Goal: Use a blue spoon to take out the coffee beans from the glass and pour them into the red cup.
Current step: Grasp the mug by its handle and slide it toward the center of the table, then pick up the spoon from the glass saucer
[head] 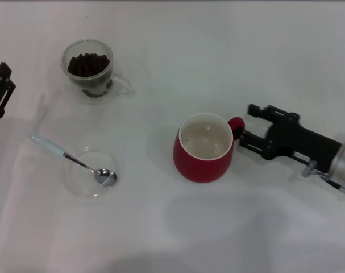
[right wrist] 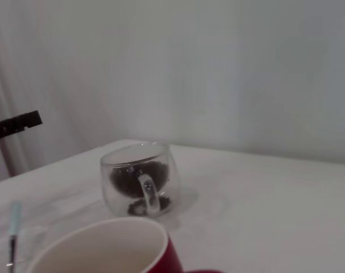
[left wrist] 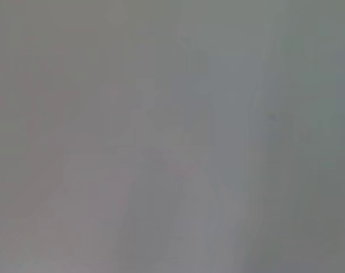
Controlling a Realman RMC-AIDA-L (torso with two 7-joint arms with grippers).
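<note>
Blue spoon (head: 70, 160) on clear dish (head: 75, 183), far from right end effector (head: 244, 126) astride red cup (head: 204, 148) handle, jaws apart.

One blue spoon (head: 70, 158) lies on the desk (head: 229, 68), its bowl in one flat clear dish (head: 81, 185). There is one glass (head: 91, 75) at the far left, holding a single heap of coffee beans (head: 88, 63), too many and too small to count one by one. One red cup (head: 205, 148) stands near the middle. Two grippers show: the left gripper (head: 0, 91) at the left edge and the right gripper (head: 249, 125) just right of the cup.
</note>
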